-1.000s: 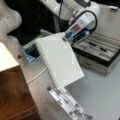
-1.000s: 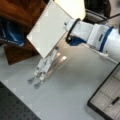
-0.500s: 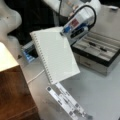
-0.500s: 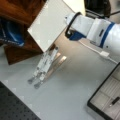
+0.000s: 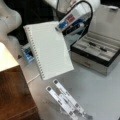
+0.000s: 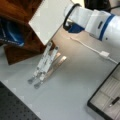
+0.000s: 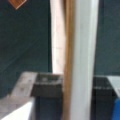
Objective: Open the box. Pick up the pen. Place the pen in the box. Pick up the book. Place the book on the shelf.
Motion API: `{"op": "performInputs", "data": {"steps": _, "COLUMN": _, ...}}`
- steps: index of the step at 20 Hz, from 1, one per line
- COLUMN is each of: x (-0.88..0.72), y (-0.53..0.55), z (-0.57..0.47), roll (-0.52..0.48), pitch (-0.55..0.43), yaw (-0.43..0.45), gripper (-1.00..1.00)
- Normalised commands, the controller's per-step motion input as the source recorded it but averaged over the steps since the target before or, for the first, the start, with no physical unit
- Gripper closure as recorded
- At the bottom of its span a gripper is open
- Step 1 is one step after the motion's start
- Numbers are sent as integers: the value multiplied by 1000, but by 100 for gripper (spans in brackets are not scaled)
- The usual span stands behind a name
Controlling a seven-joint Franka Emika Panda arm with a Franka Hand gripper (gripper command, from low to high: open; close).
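We see the gripper (image 5: 60,28) with its jaws clamped on the top edge of the book (image 5: 48,50), holding it tilted in the air above the bench (image 5: 100,95) and the white strips (image 5: 66,100). The shelf (image 5: 12,95) stands at a front view's left. At its right the box (image 5: 100,53) sits open with the pen (image 5: 103,49) inside.
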Motion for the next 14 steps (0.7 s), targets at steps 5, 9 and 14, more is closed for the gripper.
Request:
{"op": "performInputs", "data": {"steps": 5, "x": -347, "y": -314, "z": 204, "roll": 186, "pitch": 98, "yaw": 31, "gripper": 100}}
{"op": "performInputs", "data": {"steps": 9, "x": -345, "y": -360, "z": 54, "roll": 175, "pitch": 75, "yaw": 112, "gripper": 100}}
{"op": "performInputs", "data": {"steps": 14, "x": -360, "y": -464, "z": 5, "roll": 179, "pitch": 70, "yaw": 215, "gripper": 100}}
